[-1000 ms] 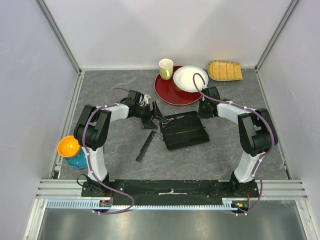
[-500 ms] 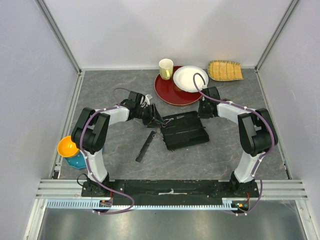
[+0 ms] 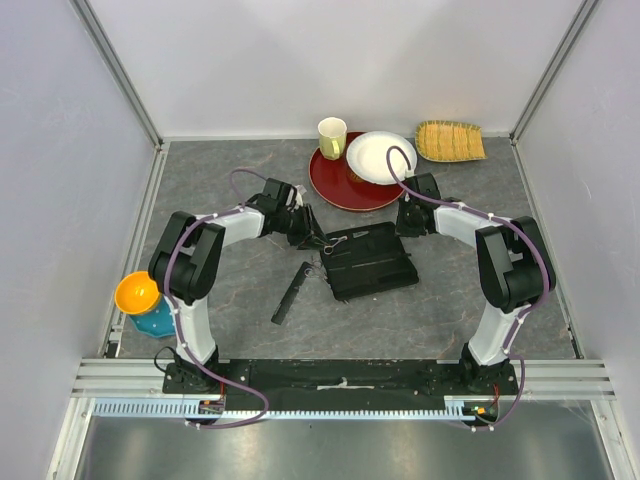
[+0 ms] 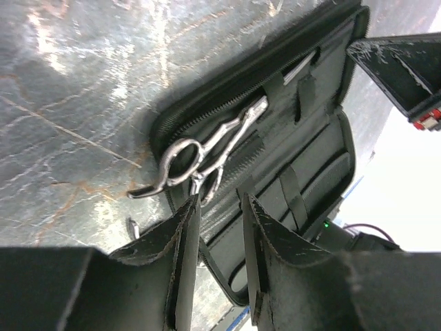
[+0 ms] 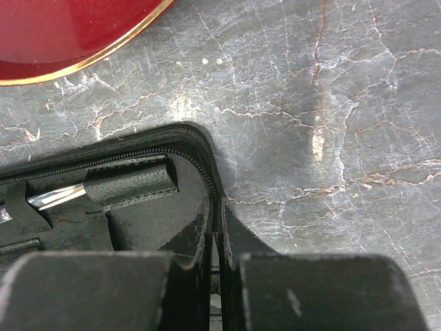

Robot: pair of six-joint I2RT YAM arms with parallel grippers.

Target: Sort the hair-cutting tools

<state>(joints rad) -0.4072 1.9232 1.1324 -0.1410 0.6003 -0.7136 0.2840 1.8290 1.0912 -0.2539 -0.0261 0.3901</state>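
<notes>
An open black case (image 3: 372, 264) lies mid-table. One pair of silver scissors (image 4: 207, 148) has its blades tucked under a strap in the case (image 4: 303, 148), with the ring handles sticking out over the zip edge; it also shows in the top view (image 3: 326, 244). The blades show again past the strap and also show in the right wrist view (image 5: 58, 195). A long black comb (image 3: 291, 293) lies on the table left of the case. My left gripper (image 4: 219, 207) is open and empty, just short of the scissor handles. My right gripper (image 5: 219, 227) is shut on the case's zip rim (image 5: 207, 165).
A red plate (image 3: 335, 185), a white plate (image 3: 380, 157), a cream cup (image 3: 332, 137) and a woven tray (image 3: 450, 140) stand at the back. An orange bowl on a blue cup (image 3: 138, 298) sits at the left edge. Walls enclose the table.
The scissors have stayed in the case's upper left corner. My left gripper stayed near them and is now open. The right arm has not moved.
</notes>
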